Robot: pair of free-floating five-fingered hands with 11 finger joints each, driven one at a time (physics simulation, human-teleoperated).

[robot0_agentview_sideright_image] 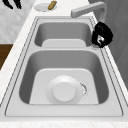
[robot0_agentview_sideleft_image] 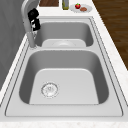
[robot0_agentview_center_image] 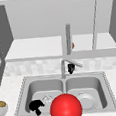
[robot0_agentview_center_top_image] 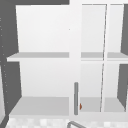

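My right hand [robot0_agentview_center_image: 71, 68] hangs close under the faucet spout [robot0_agentview_center_image: 74, 62], behind the divider between the two basins. Its fingers look curled, and I cannot see them closing round the spout. From the sides the same hand [robot0_agentview_sideright_image: 101, 35] [robot0_agentview_sideleft_image: 34, 19] sits against the faucet's riser. My left hand [robot0_agentview_center_image: 36, 106] floats out in front of the counter with relaxed fingers and holds nothing. Its fingertips [robot0_agentview_sideright_image: 12, 3] hang past the counter's front edge. A white plate [robot0_agentview_sideright_image: 64, 91] lies in the right basin.
A red ball [robot0_agentview_center_image: 66, 108] floats before the sink's front rim. The left basin [robot0_agentview_sideleft_image: 75, 87] shows its drain [robot0_agentview_sideleft_image: 49, 89]. A bowl [robot0_agentview_center_image: 2, 109] with something brown sits at the left. At the right, a plate [robot0_agentview_sideleft_image: 80, 8] carries a tomato. A small orange thing [robot0_agentview_center_top_image: 80, 106] sits in the open wall cabinet.
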